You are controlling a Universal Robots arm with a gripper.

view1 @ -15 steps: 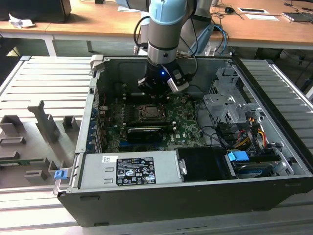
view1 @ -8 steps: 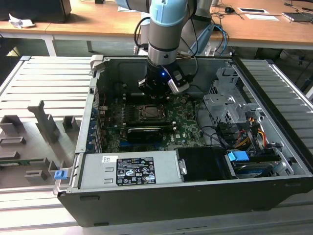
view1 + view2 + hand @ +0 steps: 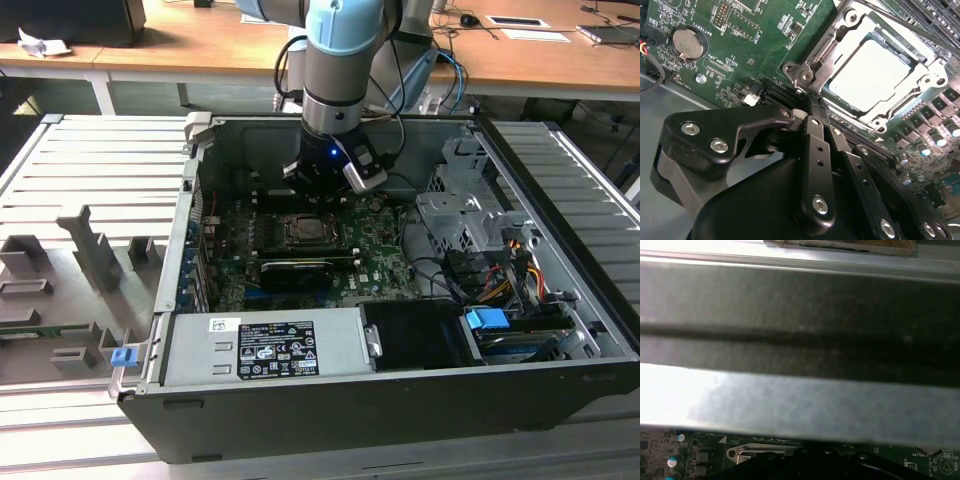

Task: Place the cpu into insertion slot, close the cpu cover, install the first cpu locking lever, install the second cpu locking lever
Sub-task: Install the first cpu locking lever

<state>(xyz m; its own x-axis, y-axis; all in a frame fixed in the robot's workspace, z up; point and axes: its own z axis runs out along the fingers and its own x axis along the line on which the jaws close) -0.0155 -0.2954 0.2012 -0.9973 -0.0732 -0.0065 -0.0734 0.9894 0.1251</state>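
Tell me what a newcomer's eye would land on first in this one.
Probably the arm reaching down into the open computer case, its gripper low over the green motherboard. In the second wrist view, the pale cpu stands out, seated in the slot with the silver cover framing it, and the black gripper, fingers together, sits beside the cover's corner. A blue connector catches the eye at the exterior view's right.

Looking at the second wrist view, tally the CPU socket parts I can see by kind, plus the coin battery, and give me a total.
cpu, seated in the socket: 1
cpu cover, silver frame lying closed around the chip: 1
coin battery on the green board: 1
gripper, black, close to the socket's corner: 1
Total: 4
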